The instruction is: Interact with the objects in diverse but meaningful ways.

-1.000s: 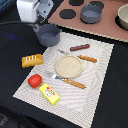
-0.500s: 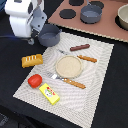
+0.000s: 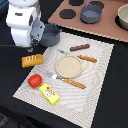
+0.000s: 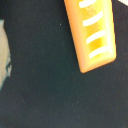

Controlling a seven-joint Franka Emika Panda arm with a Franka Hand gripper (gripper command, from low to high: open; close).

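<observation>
1. Below the arm, at the exterior view's left, the loaf (image 3: 31, 60) lies on the dark table (image 3: 15, 107), just off the mat (image 3: 95, 80) edge.
2. Gripper (image 3: 31, 48) sits just above the loaf; I cannot tell how far open its fingers are, but they do not touch it.
3. Wrist view shows the loaf (image 4: 93, 31) on dark cloth, part of a finger at the left edge.
4. Tomato (image 3: 34, 80), packet (image 3: 49, 93), plate (image 3: 68, 66) and sausage (image 3: 80, 47) rest on the mat.
5. Since the earlier frames the arm has moved down toward the loaf; the items lie unchanged.
</observation>
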